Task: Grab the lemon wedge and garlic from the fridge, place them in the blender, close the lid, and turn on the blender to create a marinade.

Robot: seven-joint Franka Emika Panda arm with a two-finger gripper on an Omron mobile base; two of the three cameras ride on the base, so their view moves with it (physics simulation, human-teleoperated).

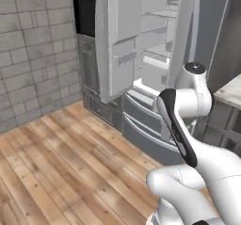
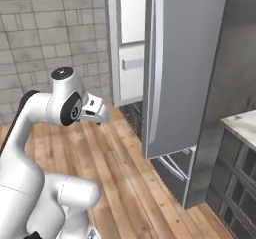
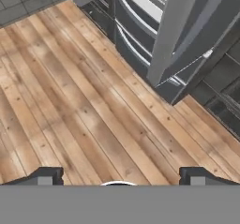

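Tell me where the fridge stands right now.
The fridge stands open ahead of the arm in the left base view, beside the brick wall, its grey bottom drawers just above the wooden floor.

I see a white and light-grey fridge point(image 1: 141, 54), warm brown plank floor point(image 1: 56, 163), and grey brick wall point(image 1: 33, 45).
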